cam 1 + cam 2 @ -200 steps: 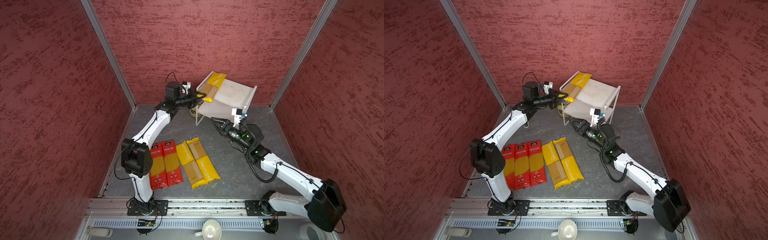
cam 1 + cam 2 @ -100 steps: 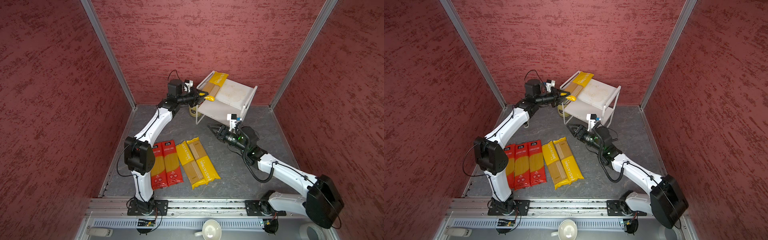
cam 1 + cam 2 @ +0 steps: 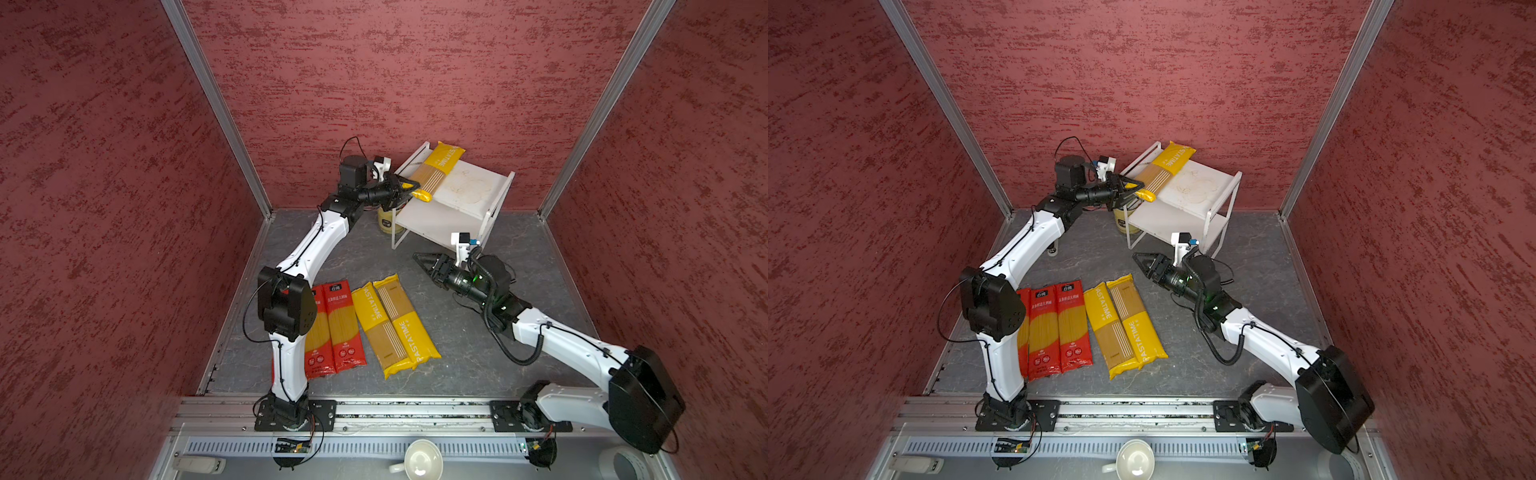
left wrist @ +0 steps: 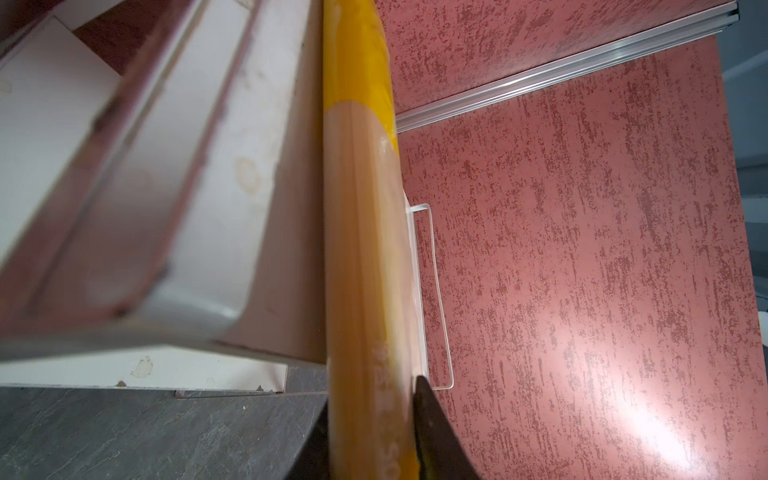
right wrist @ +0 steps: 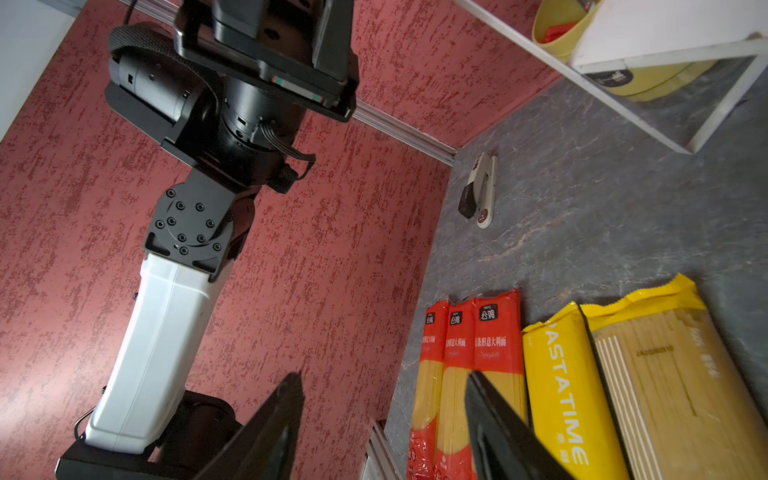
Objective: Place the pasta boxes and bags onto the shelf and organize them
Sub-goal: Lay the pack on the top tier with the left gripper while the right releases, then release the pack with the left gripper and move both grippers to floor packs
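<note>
Reaching up to the shelf [image 3: 469,195] at the back, the left gripper [image 3: 409,188] is straddling the near end of a yellow pasta pack [image 3: 442,164]. That pack is lying along the edge of the stained top board nearer the left arm, and its near end is jutting past the front corner in both top views. In the left wrist view the pack is running between the two dark fingers [image 4: 432,419], which are sitting right against its sides; whether they are squeezing it I cannot tell. The right gripper [image 3: 422,261] is hovering over the grey floor [image 3: 457,353] in front of the shelf, its jaws standing apart with nothing between them. Two other yellow packs [image 3: 395,324] are lying side by side on the floor, touching. Three red packs [image 3: 1059,328] are lying in a row just beside them, partly hidden by the left arm. A yellow cup [image 3: 386,218] is standing beside the shelf's front leg, and a stapler [image 5: 478,195] is lying on the floor near the left arm.
</note>
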